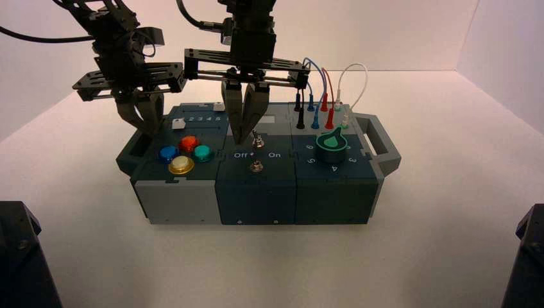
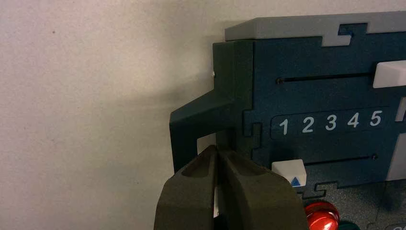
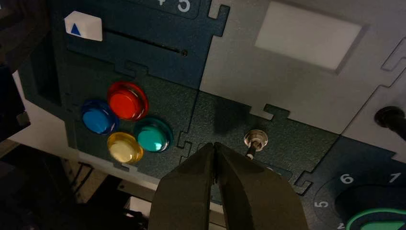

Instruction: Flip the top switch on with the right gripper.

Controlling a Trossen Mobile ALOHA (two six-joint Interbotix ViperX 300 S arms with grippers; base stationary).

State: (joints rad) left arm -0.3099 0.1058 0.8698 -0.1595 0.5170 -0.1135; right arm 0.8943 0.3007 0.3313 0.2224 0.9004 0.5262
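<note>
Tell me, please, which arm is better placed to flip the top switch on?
The right. The right gripper hangs with shut fingers just beside the top switch, on its Off side. The left gripper sits over the box's left end, by the sliders.

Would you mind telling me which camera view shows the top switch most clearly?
The right wrist view: the top switch sits close up, its silver nut and lever plain beside the shut right gripper. The high view shows it small, above the Off and On lettering. The left wrist view does not show it.
</note>
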